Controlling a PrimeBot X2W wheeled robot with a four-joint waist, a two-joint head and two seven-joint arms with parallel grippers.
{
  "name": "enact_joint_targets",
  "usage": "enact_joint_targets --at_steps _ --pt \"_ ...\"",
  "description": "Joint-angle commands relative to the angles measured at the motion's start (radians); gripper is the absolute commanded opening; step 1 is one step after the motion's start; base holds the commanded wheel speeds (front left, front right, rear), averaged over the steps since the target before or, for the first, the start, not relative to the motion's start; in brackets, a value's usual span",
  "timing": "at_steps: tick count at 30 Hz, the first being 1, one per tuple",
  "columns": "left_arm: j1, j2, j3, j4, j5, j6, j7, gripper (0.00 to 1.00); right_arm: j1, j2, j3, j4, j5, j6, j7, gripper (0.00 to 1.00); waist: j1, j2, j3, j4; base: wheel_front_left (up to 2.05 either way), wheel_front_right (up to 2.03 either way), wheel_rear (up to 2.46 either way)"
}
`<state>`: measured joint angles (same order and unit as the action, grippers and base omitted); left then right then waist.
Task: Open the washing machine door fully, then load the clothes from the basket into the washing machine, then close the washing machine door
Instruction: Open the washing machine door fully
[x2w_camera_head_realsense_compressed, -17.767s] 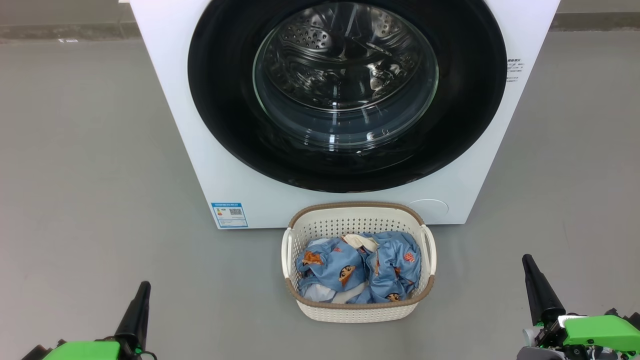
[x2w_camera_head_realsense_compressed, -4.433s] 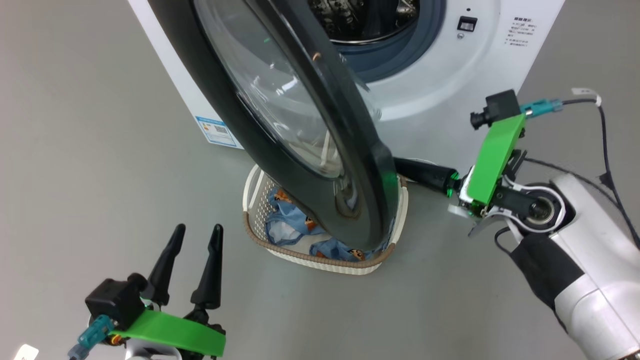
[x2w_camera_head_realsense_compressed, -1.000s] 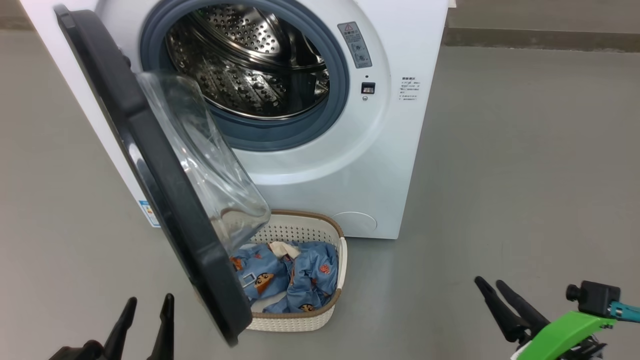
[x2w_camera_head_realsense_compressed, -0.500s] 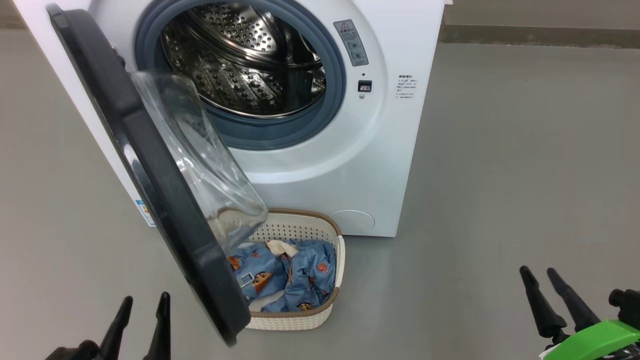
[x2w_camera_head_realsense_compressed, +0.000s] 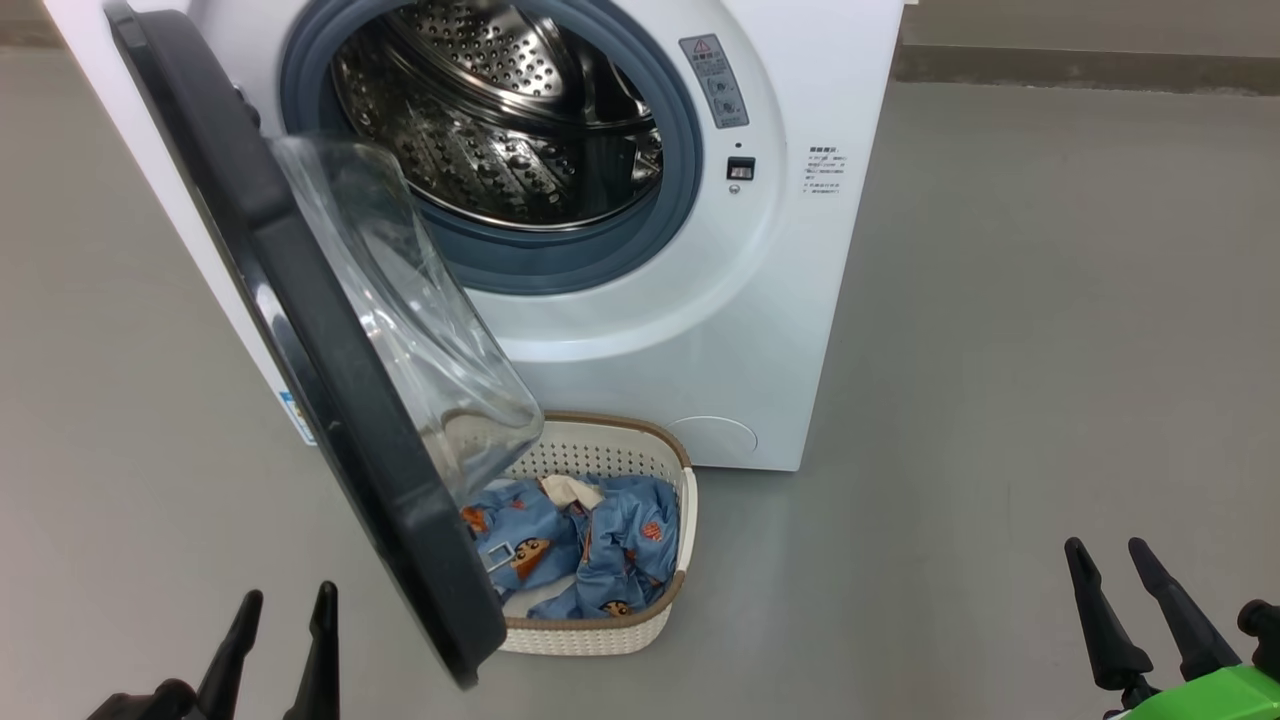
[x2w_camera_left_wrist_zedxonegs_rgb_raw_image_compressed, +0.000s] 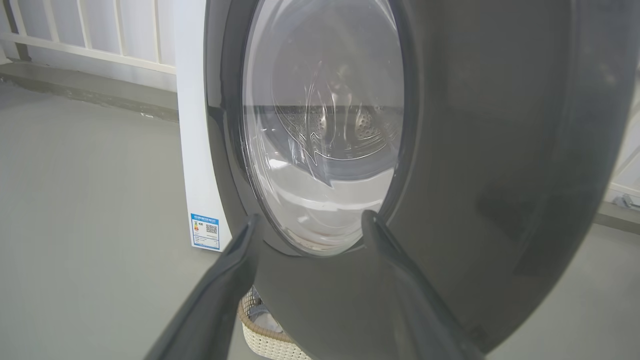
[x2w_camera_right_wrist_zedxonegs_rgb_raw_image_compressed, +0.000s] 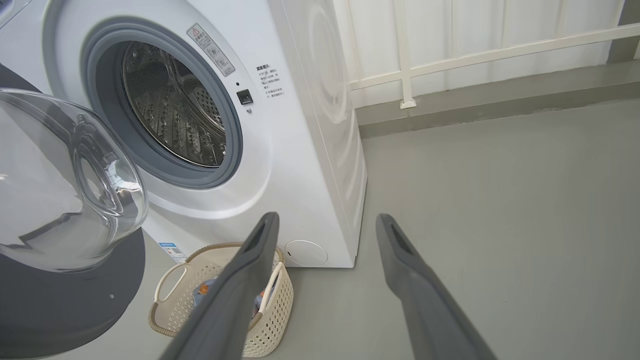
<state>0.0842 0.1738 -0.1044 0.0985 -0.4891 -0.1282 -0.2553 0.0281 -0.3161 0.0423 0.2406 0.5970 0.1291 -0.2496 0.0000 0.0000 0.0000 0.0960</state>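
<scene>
White washing machine far centre. Black door only part-open, overhanging the left of the basket; clothes inside it. Left gripper and right gripper near, spread wide, empty. Step: opening. Next: left pushes the door fully back.

The big white boxy front-loading washing machine stands on the smooth grey floor. Its large round black door, with a bulging clear glass window, is swung out from the machine's left side and stands before its front. The small cream perforated plastic basket sits on the floor just in front of the machine, partly beneath the door's lower edge. The light blue printed clothes lie in the basket. The left gripper is in front of the machine, left of the door's lower edge. The right gripper is in front and well to the machine's right. A white railing runs behind the machine.
</scene>
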Motion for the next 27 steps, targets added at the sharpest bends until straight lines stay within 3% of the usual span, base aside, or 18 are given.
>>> enact_joint_targets --at_steps 1,15,16,17,18,27 --pt "-0.032 0.013 0.040 -0.027 0.010 -0.003 -0.006 1.00 0.004 -0.022 0.008 -0.027 -0.024 0.002 -0.012 1.00 0.0000 0.0000 0.002 0.001 0.00 0.00 0.00" --pt "-0.039 0.000 0.052 -0.012 0.007 -0.003 -0.006 1.00 0.030 0.012 0.005 0.000 -0.057 0.002 -0.012 1.00 0.0000 0.0000 0.003 0.002 0.00 0.00 0.00" --pt "-0.040 -0.001 0.054 -0.010 0.007 -0.003 -0.006 0.48 0.030 0.013 0.004 0.000 -0.058 0.002 -0.012 1.00 0.0000 0.0000 0.003 0.002 0.00 0.00 0.00" --pt "-0.041 -0.003 0.060 -0.008 0.006 -0.003 -0.006 0.10 0.031 0.014 0.004 0.000 -0.058 0.002 -0.012 1.00 0.0000 0.0000 0.003 0.003 0.00 0.00 0.00" --pt "-0.043 -0.007 0.070 -0.006 0.005 -0.003 -0.006 0.00 0.031 0.015 0.003 0.000 -0.059 0.002 -0.012 1.00 0.0000 0.0000 0.002 0.003 0.00 0.00 0.00" --pt "-0.075 -0.033 0.192 -0.128 0.012 -0.003 -0.006 0.00 0.036 0.024 -0.008 -0.011 -0.069 0.002 -0.012 1.00 0.0000 0.0000 -0.001 0.012 0.00 0.00 0.00"
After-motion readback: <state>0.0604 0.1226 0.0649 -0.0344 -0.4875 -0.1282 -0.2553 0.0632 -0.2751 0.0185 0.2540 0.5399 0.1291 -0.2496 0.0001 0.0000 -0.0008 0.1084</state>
